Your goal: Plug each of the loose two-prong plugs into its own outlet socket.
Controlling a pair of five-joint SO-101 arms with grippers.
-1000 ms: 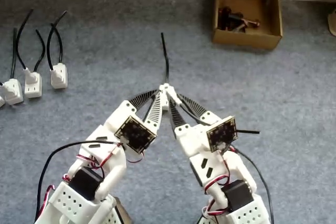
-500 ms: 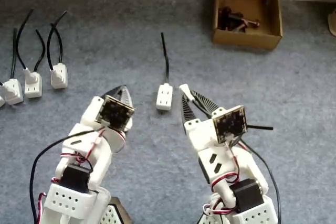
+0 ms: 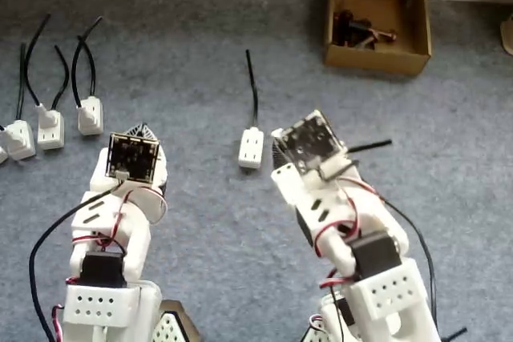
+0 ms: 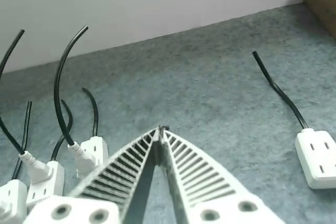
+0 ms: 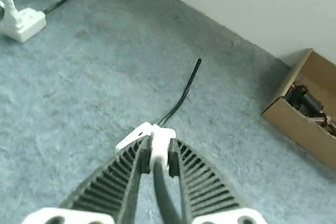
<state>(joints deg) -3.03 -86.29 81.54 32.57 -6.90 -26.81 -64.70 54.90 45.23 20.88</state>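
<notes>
A loose white outlet socket (image 3: 251, 148) lies flat on the grey carpet, its black cord running away from the arms. My right gripper (image 5: 157, 144) is shut on a white two-prong plug (image 5: 160, 153), whose black cable trails back over the arm. The plug hovers just short of that socket (image 5: 132, 137); they do not touch. My left gripper (image 4: 160, 129) is shut with nothing in it. It sits left of the socket (image 4: 315, 158), near three sockets (image 4: 93, 149) that have plugs in them.
The three plugged sockets (image 3: 50, 128) lie in a row at the left edge with their cords curling up. A cardboard box (image 3: 373, 60) holding dark parts stands at the back right. Bare carpet lies between the two arms and around the loose socket.
A second ago both grippers met at the loose socket. The left gripper has since swung left, still shut. The right arm has drawn back and turned, still holding the plug.
</notes>
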